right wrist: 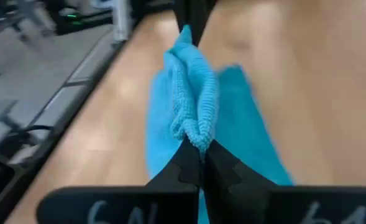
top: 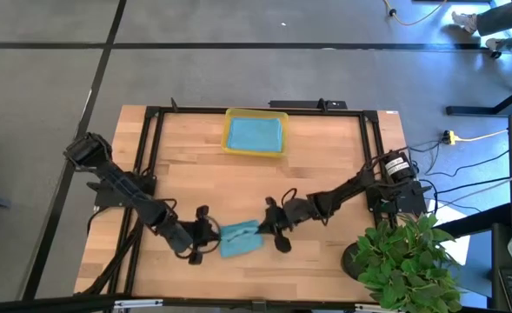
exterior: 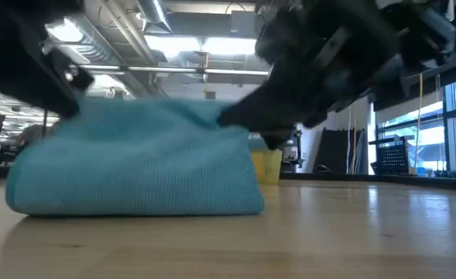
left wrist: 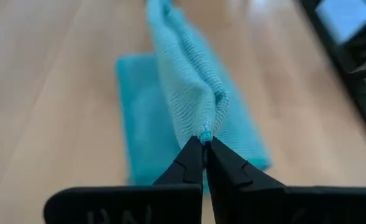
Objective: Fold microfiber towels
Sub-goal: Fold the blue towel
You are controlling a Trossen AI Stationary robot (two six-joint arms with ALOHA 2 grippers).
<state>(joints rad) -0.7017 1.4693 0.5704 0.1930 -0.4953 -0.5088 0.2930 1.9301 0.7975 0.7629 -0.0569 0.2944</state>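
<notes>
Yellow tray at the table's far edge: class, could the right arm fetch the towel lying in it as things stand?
Probably not yet. The right end effector is shut on the teal towel near the front edge, sharing it with the left end effector. The bare wood toward the yellow tray looks unobstructed.

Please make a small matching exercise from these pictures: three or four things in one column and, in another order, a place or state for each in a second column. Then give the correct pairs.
Things:
1. left end effector
2. right end effector
3. teal towel on the table
4. yellow tray

Places or states:
A. at the table's far edge, with a blue cloth inside
B. shut on the towel's right end
C. near the table's front edge, partly folded, pinched at both ends
D. shut on the towel's left end

Pairs: 1-D, 2-B, 3-C, 4-A
</notes>
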